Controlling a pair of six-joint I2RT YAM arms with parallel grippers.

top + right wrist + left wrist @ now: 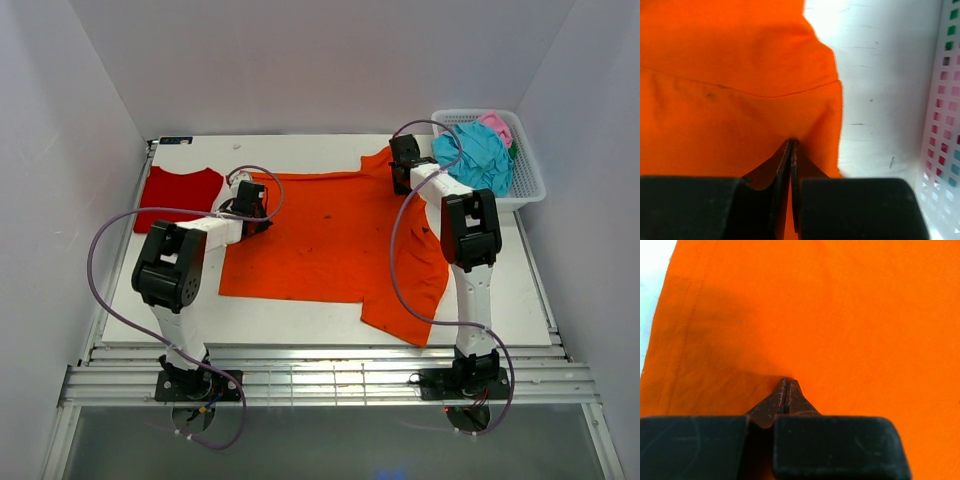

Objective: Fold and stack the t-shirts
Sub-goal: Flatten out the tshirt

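A bright orange t-shirt lies spread flat across the middle of the table, one sleeve reaching the front right. My left gripper is at its left edge. In the left wrist view it is shut, its tips pressed into the orange cloth beside a stitched hem. My right gripper is at the shirt's far right corner. There it is shut, and a sliver of orange cloth shows between the jaws. A deep red t-shirt lies folded at the far left.
A white lattice basket stands at the back right and holds a teal shirt and a pink one. Its wall is close to the right gripper. White walls enclose the table on three sides.
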